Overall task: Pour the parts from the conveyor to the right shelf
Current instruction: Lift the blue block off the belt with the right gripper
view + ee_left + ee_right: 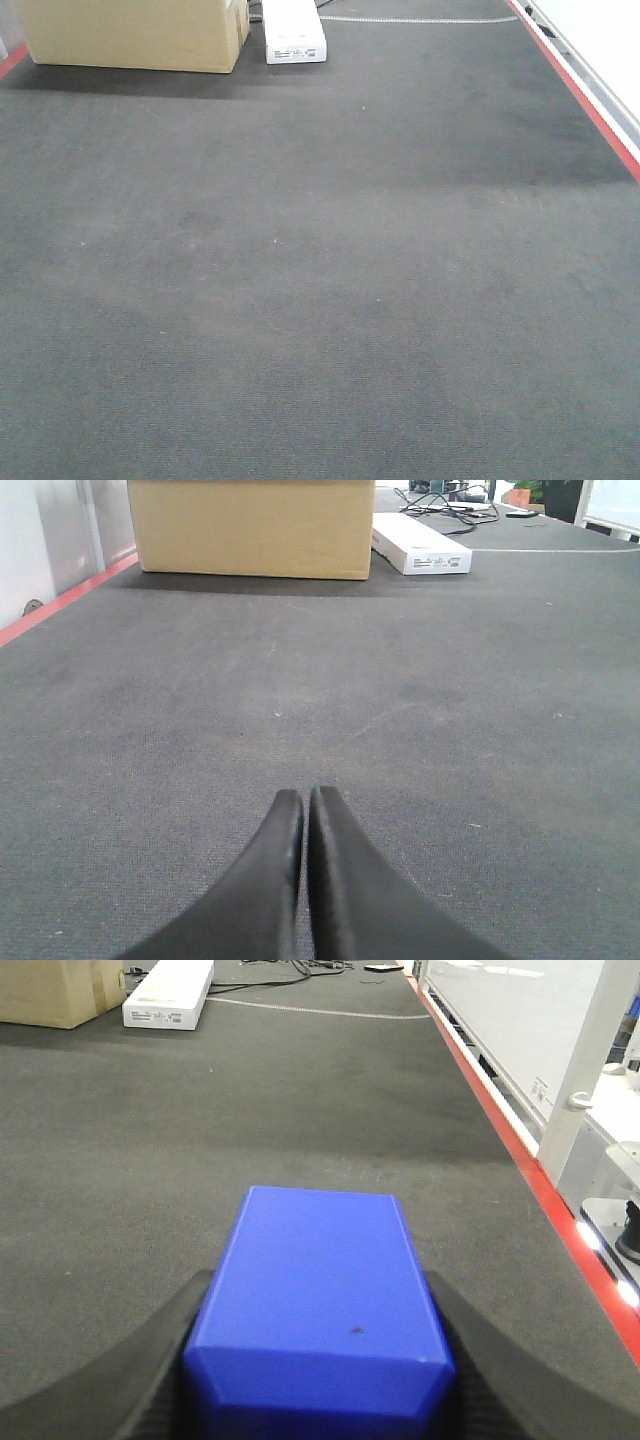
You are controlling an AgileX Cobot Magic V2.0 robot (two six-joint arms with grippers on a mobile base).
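Right gripper [318, 1285]: fingers clamped on the blue box [315, 1240], near, over grey carpet [320, 300] | Left gripper [304, 810]: fingers pressed together, empty | Progress: box in hand; conveyor and shelf not in view; pouring judged not yet done; box contents hidden

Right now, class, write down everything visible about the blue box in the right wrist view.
The blue box is a matte, plastic-looking block with bevelled edges and one small dark speck on its top face. Its long axis points away from the camera. It is clamped by the right gripper, whose black jaws press its two sides. Grey carpet lies beyond.
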